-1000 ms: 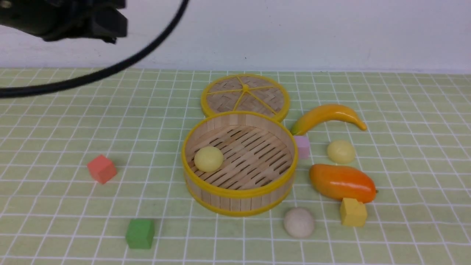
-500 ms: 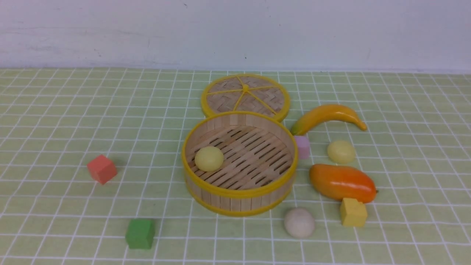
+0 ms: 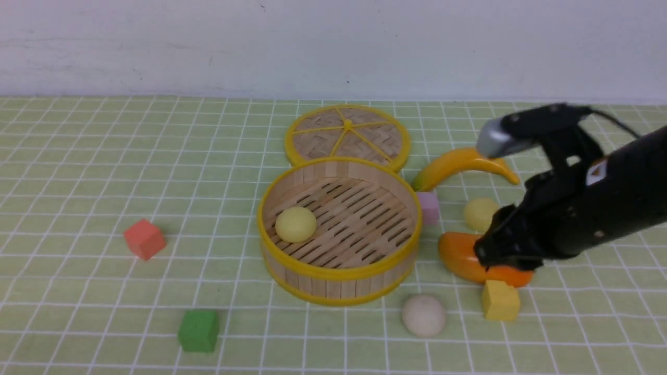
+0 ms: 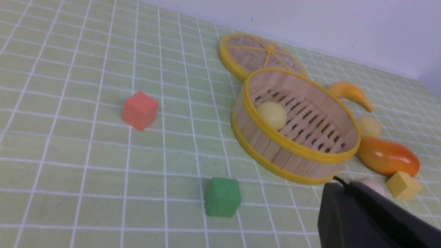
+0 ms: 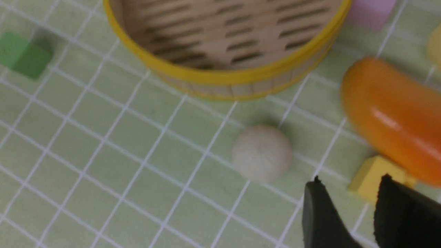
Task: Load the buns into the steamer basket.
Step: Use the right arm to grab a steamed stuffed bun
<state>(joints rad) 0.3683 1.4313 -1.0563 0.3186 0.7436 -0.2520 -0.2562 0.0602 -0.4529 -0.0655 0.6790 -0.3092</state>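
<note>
The steamer basket stands mid-table with one pale yellow bun on its slatted floor. A second pale yellow bun lies right of the basket, partly covered by my right arm. The beige bun lies in front of the basket; it also shows in the right wrist view. My right gripper is open and empty, well above the table, over the orange mango in the front view. My left gripper shows only as one dark mass and is out of the front view.
The woven lid lies behind the basket. A banana, orange mango, pink cube and yellow cube crowd the right side. A red cube and green cube lie at the left.
My left arm has left the front view at the top left. My right arm has come in from the right, over the mango and the outer yellow bun.
</note>
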